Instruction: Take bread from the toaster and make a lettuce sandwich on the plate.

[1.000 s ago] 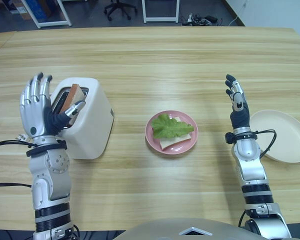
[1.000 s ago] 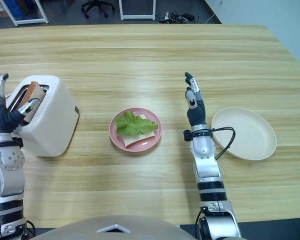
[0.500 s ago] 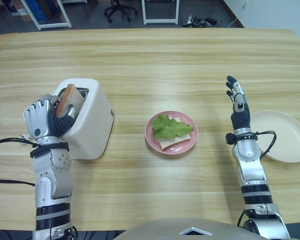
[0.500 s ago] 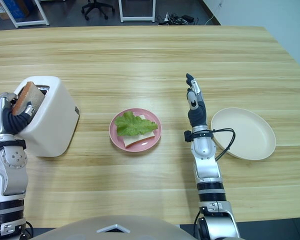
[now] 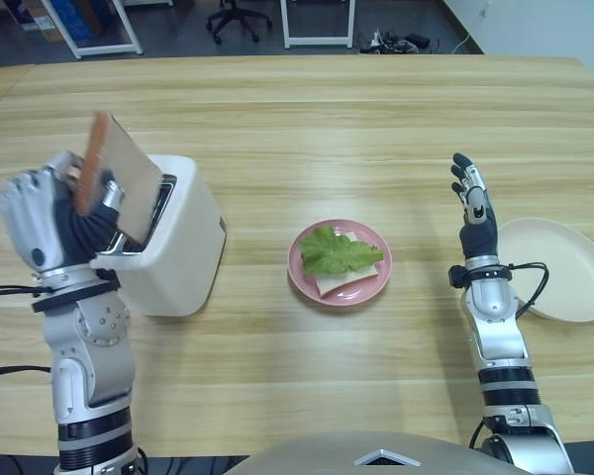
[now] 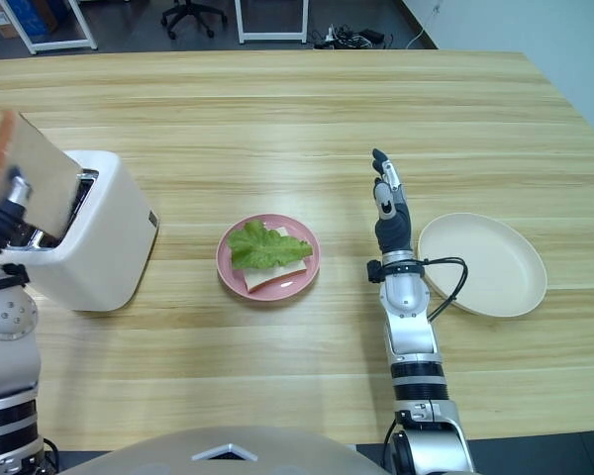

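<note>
Left hand [image 5: 42, 213]: fingers curled tight around the toast [image 5: 124, 183].
Toast: tilted, just above the toaster [image 5: 183, 247] slot.
Pink plate [image 5: 298, 269]: mid-table, bearing a bread slice [image 5: 343, 286] under lettuce [image 5: 339, 250].
Right hand [image 5: 473, 213]: upright, fingers straight and close together, holding nothing, beside a cream plate [image 5: 564, 272].

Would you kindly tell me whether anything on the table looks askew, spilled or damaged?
Nothing stands out. The toaster stands upright, the lettuce covers the bottom slice on the pink plate, and the left hand holds the toast, tilted, above the toaster.
</note>
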Robot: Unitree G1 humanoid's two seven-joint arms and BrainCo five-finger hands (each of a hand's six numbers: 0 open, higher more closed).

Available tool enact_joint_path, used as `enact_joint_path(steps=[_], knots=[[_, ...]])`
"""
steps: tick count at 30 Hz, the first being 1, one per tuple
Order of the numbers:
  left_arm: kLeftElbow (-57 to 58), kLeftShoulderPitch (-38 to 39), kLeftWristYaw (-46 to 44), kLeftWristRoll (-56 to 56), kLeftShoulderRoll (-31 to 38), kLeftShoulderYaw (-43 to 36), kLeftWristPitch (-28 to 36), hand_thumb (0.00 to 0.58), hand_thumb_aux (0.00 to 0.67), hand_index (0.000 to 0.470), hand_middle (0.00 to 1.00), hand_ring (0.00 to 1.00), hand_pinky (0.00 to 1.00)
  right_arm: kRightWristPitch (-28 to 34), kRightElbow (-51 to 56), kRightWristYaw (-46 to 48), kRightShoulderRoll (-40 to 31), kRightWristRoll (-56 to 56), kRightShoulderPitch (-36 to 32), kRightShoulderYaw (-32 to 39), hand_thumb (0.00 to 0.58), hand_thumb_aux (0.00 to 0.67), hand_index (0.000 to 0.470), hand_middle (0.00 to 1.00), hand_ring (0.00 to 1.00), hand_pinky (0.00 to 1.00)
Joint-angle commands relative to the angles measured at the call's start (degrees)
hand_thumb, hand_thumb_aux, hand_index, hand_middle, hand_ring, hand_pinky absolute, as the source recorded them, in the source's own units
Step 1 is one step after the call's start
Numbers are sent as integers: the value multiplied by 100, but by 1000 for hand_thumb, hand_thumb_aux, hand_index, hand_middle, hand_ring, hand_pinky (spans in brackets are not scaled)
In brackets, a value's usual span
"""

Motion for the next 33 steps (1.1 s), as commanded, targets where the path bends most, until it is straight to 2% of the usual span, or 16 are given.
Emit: enact_joint_path(steps=[1,5,8,11,15,20,23,28,33], knots=[[-614,-219,629,136,123,168,-623,580,670,470,1000,1000,1000,15,88,-19,57,-64,17,-32,0,0,0,0,0,0],[-586,-436,255,-856,6,-364,-1355,580,670,470,1000,1000,1000,1,140,-39,78,-58,3,-56,0,0,0,0,0,0],[-135,-738,-559,-2041,-134,-1088,-1739,580,670,470,1000,1000,1000,2,183,-59,65,-28,-23,-128,0,0,0,0,0,0],[702,-1112,-1635,-3275,-363,-1819,-1870,580,670,470,1000,1000,1000,-23,300,-97,22,4,-86,-255,0,0,0,0,0,0],[2216,-1738,-2945,-4303,-551,-2250,-1756,580,670,470,1000,1000,1000,-60,502,-133,-49,25,-173,-426,0,0,0,0,0,0],[4326,-2788,-4465,-4766,-759,-2680,-1798,580,670,470,1000,1000,1000,-154,855,-165,-66,-46,-262,-483,0,0,0,0,0,0],[5262,-3326,-5043,-4763,-847,-2807,-1958,580,670,470,1000,1000,1000,-224,1076,-177,-59,-88,-318,-445,0,0,0,0,0,0],[6340,-3979,-5821,-4971,-1071,-2763,-1994,580,670,470,1000,1000,1000,-334,1338,-194,-51,-146,-365,-403,0,0,0,0,0,0],[6984,-4286,-6108,-4897,-1252,-2758,-2078,580,670,470,1000,1000,1000,-381,1407,-180,-39,-184,-373,-350,0,0,0,0,0,0]])
